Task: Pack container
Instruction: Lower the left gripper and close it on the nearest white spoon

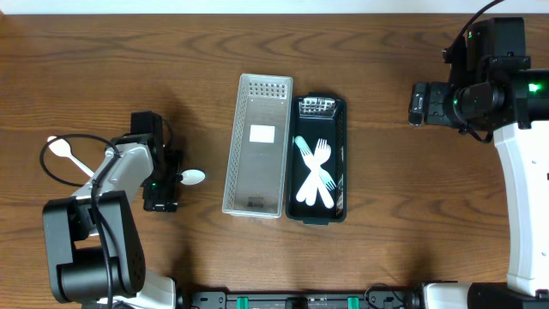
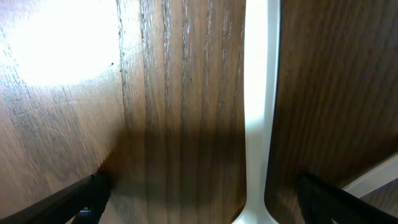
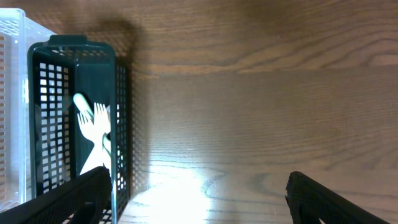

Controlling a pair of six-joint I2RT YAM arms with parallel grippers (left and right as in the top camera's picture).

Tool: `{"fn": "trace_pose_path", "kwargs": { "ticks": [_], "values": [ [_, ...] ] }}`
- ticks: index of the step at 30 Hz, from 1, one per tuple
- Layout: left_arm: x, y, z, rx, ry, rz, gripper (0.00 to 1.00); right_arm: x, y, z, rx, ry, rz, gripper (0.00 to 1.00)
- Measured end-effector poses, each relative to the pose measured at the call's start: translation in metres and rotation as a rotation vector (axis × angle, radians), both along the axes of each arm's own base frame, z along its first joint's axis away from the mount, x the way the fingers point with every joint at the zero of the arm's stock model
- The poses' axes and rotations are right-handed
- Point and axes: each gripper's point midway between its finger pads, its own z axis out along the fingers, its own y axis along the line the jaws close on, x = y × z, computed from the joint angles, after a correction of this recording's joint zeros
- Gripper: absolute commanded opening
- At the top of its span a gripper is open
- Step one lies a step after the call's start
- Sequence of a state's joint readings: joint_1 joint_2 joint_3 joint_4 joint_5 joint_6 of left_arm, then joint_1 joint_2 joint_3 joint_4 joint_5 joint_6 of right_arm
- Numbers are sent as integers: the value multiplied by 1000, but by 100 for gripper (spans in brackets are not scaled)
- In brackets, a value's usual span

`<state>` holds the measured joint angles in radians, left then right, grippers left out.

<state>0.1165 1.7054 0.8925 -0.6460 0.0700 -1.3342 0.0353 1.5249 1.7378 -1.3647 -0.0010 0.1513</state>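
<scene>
A white plastic spoon [image 1: 195,178] lies on the wooden table left of the clear grey container [image 1: 257,146]. My left gripper [image 1: 163,180] is open and low over the spoon. In the left wrist view the spoon's handle [image 2: 261,93] runs between the spread fingers [image 2: 202,186], nearer the right finger. A dark green basket [image 1: 322,206] beside the container holds several white forks [image 1: 316,172]; it also shows in the right wrist view [image 3: 121,112]. My right gripper [image 1: 418,103] is open and empty [image 3: 199,180], over bare table right of the basket.
A second white spoon [image 1: 62,149] lies at the far left by the left arm's cable. A white label [image 1: 262,133] lies on the clear container's floor. The right arm's base stands at the right edge.
</scene>
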Motion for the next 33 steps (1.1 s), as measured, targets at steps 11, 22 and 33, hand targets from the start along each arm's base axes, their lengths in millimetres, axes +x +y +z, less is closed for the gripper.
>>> {"fn": "trace_pose_path", "kwargs": {
  "ticks": [11, 22, 33],
  "values": [
    [-5, -19, 1, -112, 19, -3, 41, 0, 0, 0, 0, 0, 0, 93],
    [-7, -24, 1, -141, 25, -9, 23, 0, 0, 0, 0, 0, 0, 93],
    [-3, -19, 1, -108, 5, -146, 14, 0, 0, 0, 0, 1, 0, 93]
  ]
}}
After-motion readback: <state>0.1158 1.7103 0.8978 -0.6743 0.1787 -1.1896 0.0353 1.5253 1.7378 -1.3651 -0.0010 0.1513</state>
